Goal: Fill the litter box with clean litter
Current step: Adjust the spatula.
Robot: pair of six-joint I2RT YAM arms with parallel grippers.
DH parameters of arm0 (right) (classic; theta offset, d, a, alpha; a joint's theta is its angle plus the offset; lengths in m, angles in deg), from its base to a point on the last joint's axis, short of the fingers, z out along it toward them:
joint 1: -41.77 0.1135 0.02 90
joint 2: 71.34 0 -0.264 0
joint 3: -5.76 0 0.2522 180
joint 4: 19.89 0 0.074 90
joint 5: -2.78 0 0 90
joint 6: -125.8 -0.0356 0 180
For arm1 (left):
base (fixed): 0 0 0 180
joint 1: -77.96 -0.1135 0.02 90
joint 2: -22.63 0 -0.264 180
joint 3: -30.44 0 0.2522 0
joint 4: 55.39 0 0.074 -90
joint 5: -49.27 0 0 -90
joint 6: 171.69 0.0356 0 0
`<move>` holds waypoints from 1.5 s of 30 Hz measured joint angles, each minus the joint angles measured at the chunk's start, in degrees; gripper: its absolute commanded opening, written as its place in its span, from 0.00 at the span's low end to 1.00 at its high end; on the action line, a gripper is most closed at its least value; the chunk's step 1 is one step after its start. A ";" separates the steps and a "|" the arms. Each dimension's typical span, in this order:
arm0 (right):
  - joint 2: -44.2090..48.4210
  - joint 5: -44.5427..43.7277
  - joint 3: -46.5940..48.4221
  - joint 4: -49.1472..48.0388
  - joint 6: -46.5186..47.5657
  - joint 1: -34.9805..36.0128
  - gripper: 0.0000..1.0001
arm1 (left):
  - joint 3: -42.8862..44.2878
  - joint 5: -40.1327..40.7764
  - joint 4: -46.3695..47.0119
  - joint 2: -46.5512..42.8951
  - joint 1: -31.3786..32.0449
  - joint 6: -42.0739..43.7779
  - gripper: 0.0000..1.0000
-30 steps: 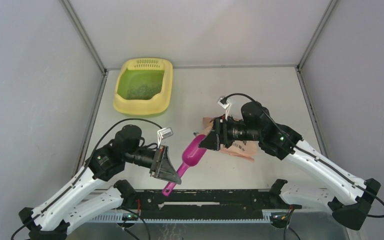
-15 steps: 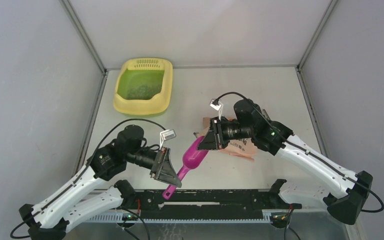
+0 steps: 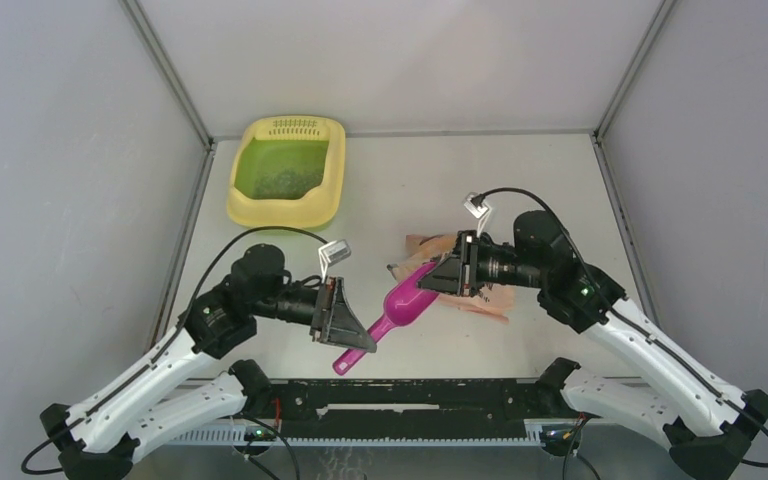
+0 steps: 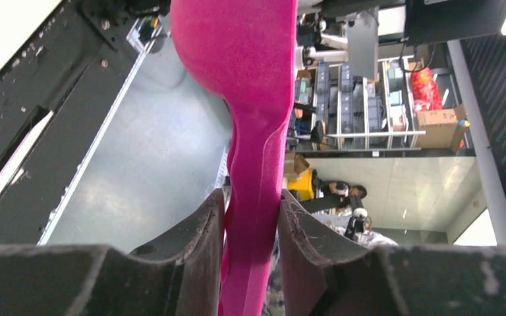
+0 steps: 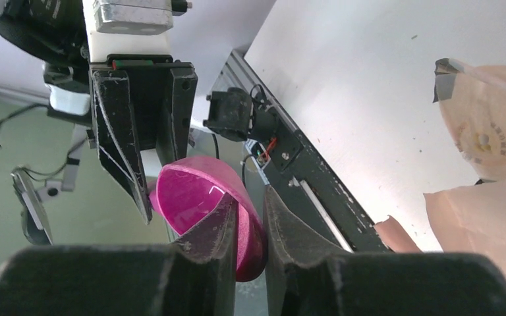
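Note:
The pale yellow litter box (image 3: 328, 205) stands at the far left with a thin patch of clean litter (image 3: 285, 180) on its green floor. Both grippers hold a magenta scoop (image 3: 407, 305) above the table's near middle. My left gripper (image 3: 363, 343) is opening around its handle (image 4: 253, 171), which runs up between the fingers (image 4: 204, 230). My right gripper (image 3: 432, 282) is shut on the bowl's wall (image 5: 253, 237), with one finger inside the bowl (image 5: 191, 191) and one outside. The bowl looks empty.
A peach-pink printed bag (image 3: 480, 292) lies crumpled on the table under and behind my right gripper, and also shows as the bag (image 5: 487, 125) in the right wrist view. A black rail (image 3: 430, 393) runs along the near edge. Grey walls close both sides.
My right gripper has shut on the scoop's bowl and drawn back to the right. The scoop and my left gripper have shifted right with it.

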 measured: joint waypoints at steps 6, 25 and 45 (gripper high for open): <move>3.21 -1.70 -2.64 -3.02 -5.46 -0.83 0.00 | 0.00 4.83 7.41 -0.57 -0.15 -5.20 0.39; 10.49 -2.67 -6.82 -6.75 -15.87 -11.06 0.00 | -0.50 15.78 15.37 -4.98 -4.61 -9.27 0.39; 10.29 -5.09 -8.92 -5.95 -21.33 -11.98 0.00 | -0.50 22.29 10.60 -5.14 -5.64 -4.07 0.45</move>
